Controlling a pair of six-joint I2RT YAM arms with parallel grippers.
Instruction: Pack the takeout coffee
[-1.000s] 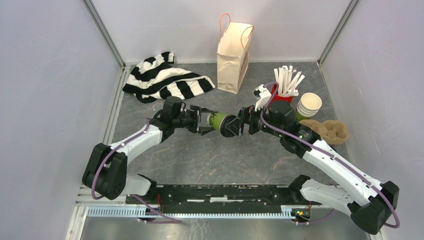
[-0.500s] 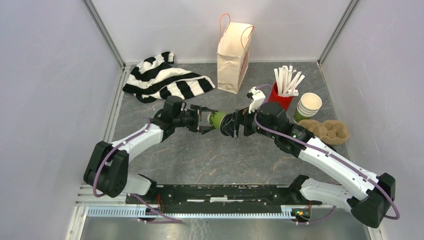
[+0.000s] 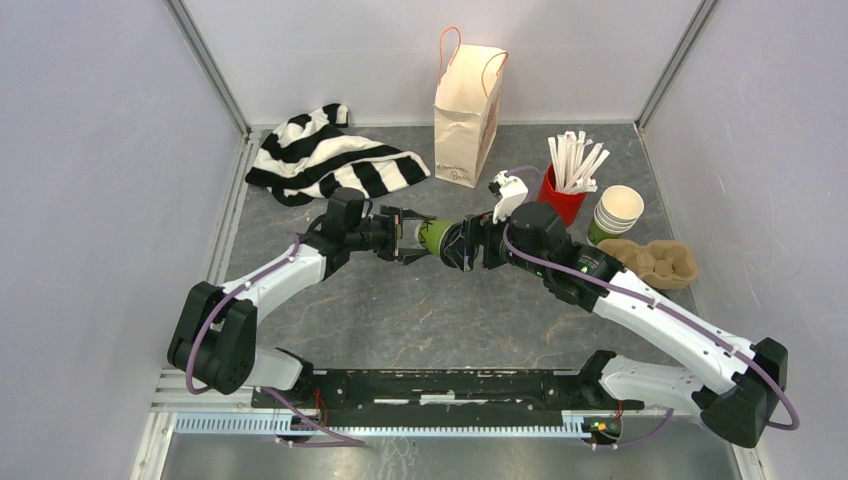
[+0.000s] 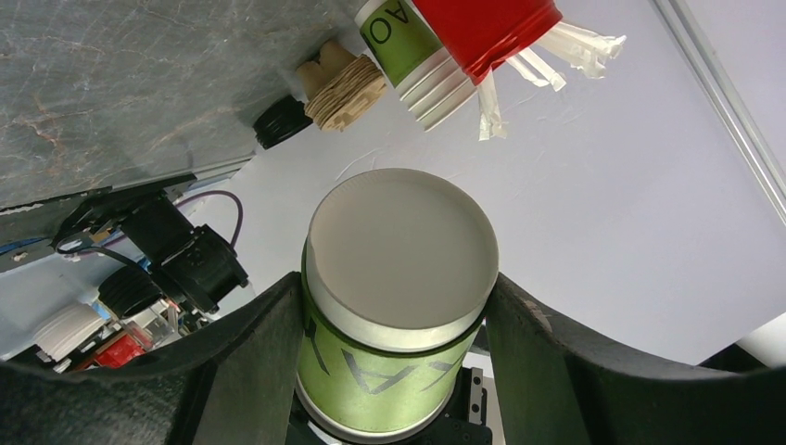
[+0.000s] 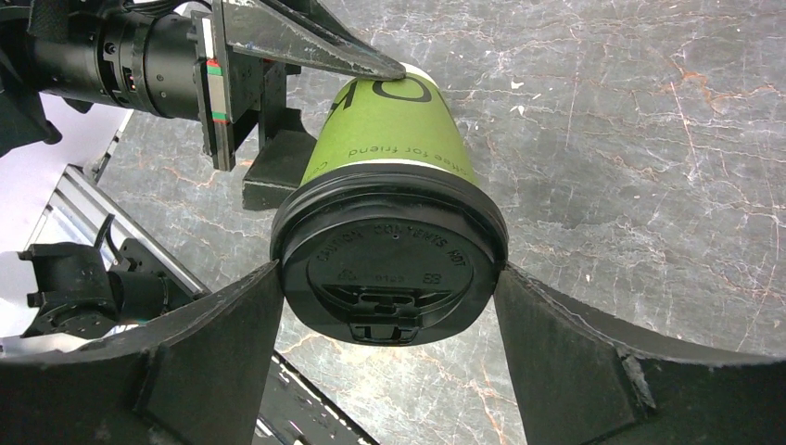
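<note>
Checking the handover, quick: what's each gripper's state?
Left gripper: closed on the green cup, at its base end.
Right gripper: around the lid end; grip cannot be told.

white arms with black joints, purple cables, black jaws.
</note>
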